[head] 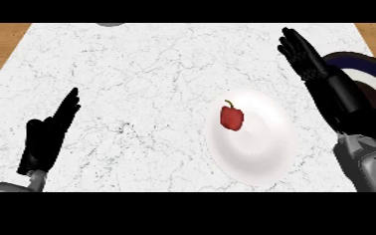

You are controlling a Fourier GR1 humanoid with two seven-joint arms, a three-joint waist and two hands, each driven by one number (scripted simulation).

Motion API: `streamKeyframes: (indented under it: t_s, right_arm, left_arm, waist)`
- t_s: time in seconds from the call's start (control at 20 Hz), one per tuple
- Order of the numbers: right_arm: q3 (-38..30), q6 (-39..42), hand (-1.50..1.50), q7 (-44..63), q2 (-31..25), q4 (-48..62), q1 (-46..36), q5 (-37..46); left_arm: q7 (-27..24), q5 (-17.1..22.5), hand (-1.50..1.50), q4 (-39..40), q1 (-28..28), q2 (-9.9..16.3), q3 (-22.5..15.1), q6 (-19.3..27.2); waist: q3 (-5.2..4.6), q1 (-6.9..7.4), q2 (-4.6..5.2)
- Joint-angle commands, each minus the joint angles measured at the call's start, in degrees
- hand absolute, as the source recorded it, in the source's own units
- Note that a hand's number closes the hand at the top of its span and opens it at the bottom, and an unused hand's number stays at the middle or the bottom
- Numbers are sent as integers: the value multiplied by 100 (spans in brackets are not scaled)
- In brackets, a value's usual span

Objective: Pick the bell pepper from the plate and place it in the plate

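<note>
The right hand (303, 55) is open with straight fingers, holding nothing, above a dark plate (361, 69) at the right edge. The red bell pepper (232, 117) lies on the white plate (257, 164) on the marble tabletop (147, 79). The left hand (47, 137) rests open at lower left.
</note>
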Motion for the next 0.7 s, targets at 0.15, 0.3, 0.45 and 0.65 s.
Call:
streamKeyframes:
  t_s: [0.15, 0.3, 0.45, 0.65]
  right_arm:
    - [-1351, -890, 150, -909, 323, 71, 235, -153]
    - [-1380, -1080, 150, -544, -1222, 670, 746, 1648]
    - [-2300, -2862, -150, -1368, 688, 912, 1060, 909]
    - [-2153, -2943, -150, -3148, 1838, 918, 1518, 675]
  left_arm:
    - [122, 429, 0, 293, 283, -655, 72, 32]
    - [89, 580, 0, 147, 355, -854, 34, 42]
    - [-54, 719, 0, 209, 517, -1177, -131, -101]
    - [63, 689, 0, 376, 260, -1346, -204, -186]
  waist:
    - [22, -221, -28]
    - [-126, -540, 62]
    - [30, -306, 14]
    - [30, -163, -8]
